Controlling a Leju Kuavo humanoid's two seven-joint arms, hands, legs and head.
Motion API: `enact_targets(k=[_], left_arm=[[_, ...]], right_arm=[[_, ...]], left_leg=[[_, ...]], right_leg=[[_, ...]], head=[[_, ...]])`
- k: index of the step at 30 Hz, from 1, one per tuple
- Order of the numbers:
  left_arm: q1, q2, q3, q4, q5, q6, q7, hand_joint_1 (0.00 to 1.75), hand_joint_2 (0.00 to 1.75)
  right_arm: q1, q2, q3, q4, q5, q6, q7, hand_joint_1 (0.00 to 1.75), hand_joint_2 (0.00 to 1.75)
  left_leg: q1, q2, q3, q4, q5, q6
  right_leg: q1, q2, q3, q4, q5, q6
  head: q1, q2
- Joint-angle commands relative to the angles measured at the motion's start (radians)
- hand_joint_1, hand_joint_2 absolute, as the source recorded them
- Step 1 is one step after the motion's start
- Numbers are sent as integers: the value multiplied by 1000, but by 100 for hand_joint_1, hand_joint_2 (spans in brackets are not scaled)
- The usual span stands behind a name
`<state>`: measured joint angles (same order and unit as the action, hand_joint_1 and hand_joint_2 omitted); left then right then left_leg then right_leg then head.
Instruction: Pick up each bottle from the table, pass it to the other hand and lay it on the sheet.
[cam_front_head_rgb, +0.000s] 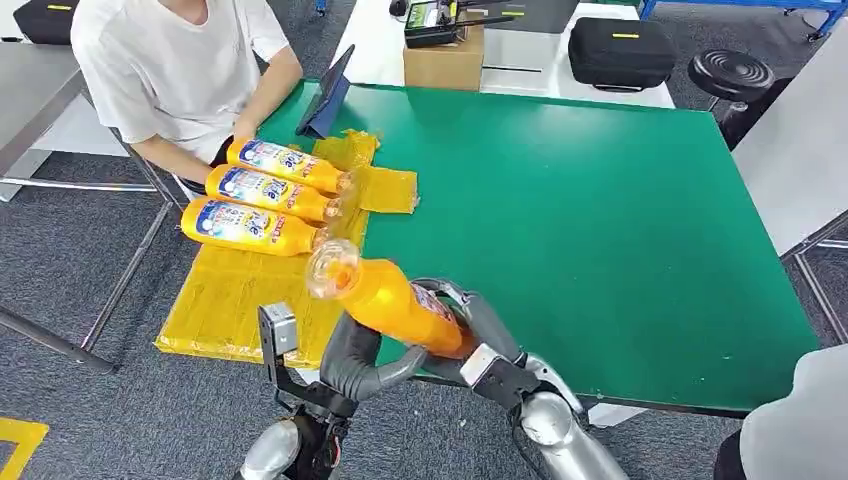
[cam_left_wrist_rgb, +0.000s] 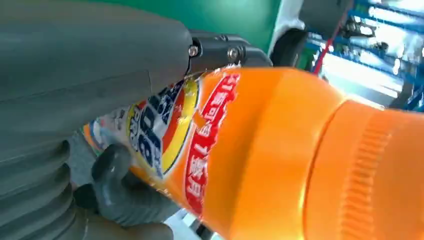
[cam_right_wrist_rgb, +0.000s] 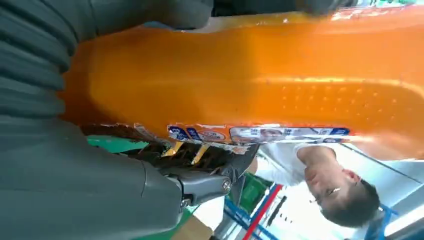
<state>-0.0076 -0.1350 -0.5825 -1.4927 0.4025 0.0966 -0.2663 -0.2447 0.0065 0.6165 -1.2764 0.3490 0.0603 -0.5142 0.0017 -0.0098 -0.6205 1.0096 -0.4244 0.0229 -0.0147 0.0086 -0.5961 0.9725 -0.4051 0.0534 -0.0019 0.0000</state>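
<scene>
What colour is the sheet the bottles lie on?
Translucent yellow sheet, clearest in the head view.

A dark grey carpeted floor (cam_front_head_rgb: 60, 270) lies under a large rectangular table with a flat green top (cam_front_head_rgb: 590, 210), and beyond it a white-topped table (cam_front_head_rgb: 375, 45) bears a brown cardboard box (cam_front_head_rgb: 443, 60) and a black zipped carrying case (cam_front_head_rgb: 621, 52). A round black stool (cam_front_head_rgb: 731, 72) stands near the green table's far right corner, a grey table on thin metal legs (cam_front_head_rgb: 25, 95) sits at the left, and another pale grey table (cam_front_head_rgb: 795, 150) at the right. A person in a white T-shirt (cam_front_head_rgb: 165, 60) sits at the green table's far left corner beside a dark blue tablet (cam_front_head_rgb: 330, 95) propped on its edge, and blue metal framing (cam_front_head_rgb: 745, 6) runs along the back
</scene>
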Motion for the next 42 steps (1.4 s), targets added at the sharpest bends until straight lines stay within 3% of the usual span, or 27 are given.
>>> enact_targets(k=[1,7,8,9,10,11,12,13,14,16,17,22,24,29,33,38,42], left_arm=[[-16,-19,-9,21,28,84,-2,0,175],[-5,-16,-14,-19,105,41,-17,0,175],[-1,-13,-16,-28,106,40,-17,101,175],[1,-11,-16,-33,106,39,-17,175,175],[1,-11,-16,-33,106,39,-17,175,175],[8,-11,-11,-41,121,34,-14,175,175],[9,-10,-7,-41,130,33,-8,175,175],[10,-9,-6,-40,131,32,-8,175,175],[14,-9,1,-39,153,26,8,175,175],[15,-5,10,-38,166,23,16,175,175],[13,-4,11,-36,170,20,18,175,175],[-2,-9,41,-12,207,33,40,175,175],[-4,-6,52,-8,228,35,45,175,175],[0,-4,74,-13,245,40,43,175,175],[-43,7,113,37,212,150,45,175,175],[-84,46,134,88,92,222,6,175,175],[-92,68,154,89,-160,343,-73,175,175]], right_arm=[[-60,-19,87,94,11,-5,9,175,175],[-91,-18,136,125,9,28,-6,175,175],[-89,-17,140,126,9,29,-6,175,175],[-89,-18,144,125,11,29,-8,175,175],[-89,-18,144,125,11,29,-8,173,175],[-88,-18,154,122,17,27,-11,152,175],[-86,-13,154,118,14,25,-12,110,175],[-85,-10,157,117,15,25,-12,110,175],[-83,-4,157,112,12,19,-10,5,175],[-86,7,159,105,23,-9,-14,0,175],[-87,10,159,101,30,-26,-16,0,0],[-56,31,135,26,68,-170,-60,0,0],[-24,38,113,-31,111,-308,-89,0,0],[15,24,102,-127,139,-402,-109,0,0],[56,-31,97,-266,267,-623,-132,0,0],[108,-108,91,-386,323,-705,-104,0,0],[172,-133,32,-420,388,-758,-91,0,0]], left_leg=[[1,2,5,-1,-2,-1],[0,2,2,-1,-1,-1],[0,2,5,-1,-2,-1],[0,1,3,-1,-1,-1],[0,1,2,-1,-1,-1],[0,2,5,-1,-2,-1],[0,2,3,-1,-1,-1],[0,2,5,-1,-2,-1],[0,2,3,-1,-1,-1],[0,1,3,-1,-1,-1],[0,2,6,-1,-2,-2],[0,2,5,0,-2,-2],[0,2,5,0,-2,-2],[0,1,4,0,-2,-1],[0,-1,1,0,0,-1],[0,-2,4,-1,-1,-1],[0,-1,5,-1,-1,-1]], right_leg=[[1,0,4,-1,-1,-2],[0,1,2,-1,0,-1],[1,1,5,0,-1,-2],[1,0,3,-1,-1,-2],[0,0,2,-1,0,-1],[1,0,5,-1,-2,-2],[0,1,3,-1,-1,-2],[1,1,4,-1,-1,-2],[1,1,3,-1,-1,-2],[1,0,3,0,-1,-2],[1,1,5,0,-2,-3],[1,0,4,0,-2,-2],[1,0,4,0,-2,-2],[0,0,4,1,-2,-2],[0,-2,1,0,-1,-2],[0,-4,3,-1,-2,-2],[1,-3,5,-1,-2,-2]], head=[[0,0],[0,0],[0,0],[0,0],[0,0],[0,0],[0,0],[0,0],[0,0],[0,0],[0,0],[0,0],[0,0],[0,0],[0,0],[0,0],[0,0]])
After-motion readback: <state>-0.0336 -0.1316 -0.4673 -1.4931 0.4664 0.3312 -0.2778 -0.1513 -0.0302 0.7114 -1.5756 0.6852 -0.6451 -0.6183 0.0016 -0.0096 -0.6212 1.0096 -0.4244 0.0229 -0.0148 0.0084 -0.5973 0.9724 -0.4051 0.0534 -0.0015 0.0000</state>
